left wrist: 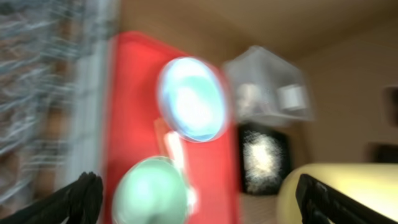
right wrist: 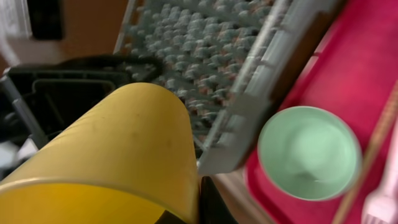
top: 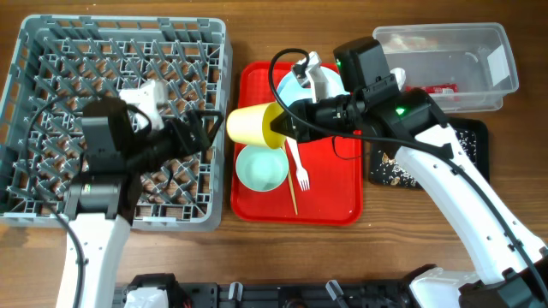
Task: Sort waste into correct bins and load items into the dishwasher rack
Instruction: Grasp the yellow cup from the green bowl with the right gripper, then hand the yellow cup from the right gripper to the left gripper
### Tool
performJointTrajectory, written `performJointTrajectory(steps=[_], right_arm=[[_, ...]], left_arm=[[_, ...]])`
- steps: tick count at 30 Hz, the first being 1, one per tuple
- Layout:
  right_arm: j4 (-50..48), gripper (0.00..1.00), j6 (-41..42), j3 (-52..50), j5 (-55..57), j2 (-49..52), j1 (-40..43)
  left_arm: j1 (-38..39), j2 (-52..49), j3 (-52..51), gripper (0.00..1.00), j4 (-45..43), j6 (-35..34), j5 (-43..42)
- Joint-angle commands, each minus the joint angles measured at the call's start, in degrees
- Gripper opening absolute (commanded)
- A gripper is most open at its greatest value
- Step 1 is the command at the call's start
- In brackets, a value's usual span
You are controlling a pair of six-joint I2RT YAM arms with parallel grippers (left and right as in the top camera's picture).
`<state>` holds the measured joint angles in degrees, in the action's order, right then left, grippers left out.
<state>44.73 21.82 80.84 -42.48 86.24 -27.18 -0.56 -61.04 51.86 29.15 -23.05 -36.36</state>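
My right gripper [top: 278, 127] is shut on the small yellow cup [top: 251, 125], held on its side above the left edge of the red serving tray [top: 342, 184]; the cup fills the lower left of the right wrist view [right wrist: 118, 143]. My left gripper [top: 204, 133] is open and empty over the right rim of the grey dishwasher rack [top: 51, 51], close to the cup. The left wrist view is blurred. On the tray lie the pale green bowl [top: 261, 168], the white fork [top: 298, 162] and the chopsticks [top: 292, 195]. The pale blue bowl [top: 291, 87] is partly hidden under my right arm.
The clear tub [top: 445, 38] stands at the back right with the red sauce packet [top: 441, 88] in it. The black tray [top: 467, 137] with whitish crumbs lies in front of it, partly under my right arm. The napkin is not made out.
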Motion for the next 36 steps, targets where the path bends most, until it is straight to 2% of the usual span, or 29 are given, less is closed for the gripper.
performJointTrajectory(steps=[1,2,5,8,13,24,27,31,36], right_arm=[[-1.0,0.04,-0.7,0.4,-8.9,0.1,1.0],[-1.0,0.04,-0.6,0.4,-10.2,0.1,1.7],[-1.3,0.04,-0.4,0.4,-12.7,0.1,4.1],[-3.3,0.04,0.4,0.4,-15.8,0.1,6.8],[-6.7,0.04,0.8,0.4,-26.9,0.2,9.7],[-6.6,0.04,0.7,0.2,-32.4,0.2,9.7],[-6.6,0.04,0.7,0.3,-32.4,0.2,9.7],[-6.6,0.04,0.8,0.2,-32.7,0.2,9.7],[-6.6,0.04,0.9,0.3,-33.3,0.2,9.7]], left_arm=[[-0.4,-4.3,0.9,1.0,-12.9,0.0,-28.1],[-0.4,-5.3,0.9,0.99,-17.2,-0.6,-32.7],[-0.4,-7.5,0.9,0.99,-25.7,-5.3,-37.9],[-0.4,-7.8,0.9,1.0,-28.4,-6.2,-41.7],[0.0,-7.8,0.9,0.99,-31.7,-7.7,-45.4],[6.0,-7.8,0.9,0.98,-54.0,-20.5,-45.7],[7.4,-7.8,0.9,0.95,-57.3,-22.9,-45.7],[9.4,-7.8,0.9,0.84,-58.1,-23.1,-45.7],[9.8,-7.8,0.9,0.81,-58.1,-23.1,-45.7]])
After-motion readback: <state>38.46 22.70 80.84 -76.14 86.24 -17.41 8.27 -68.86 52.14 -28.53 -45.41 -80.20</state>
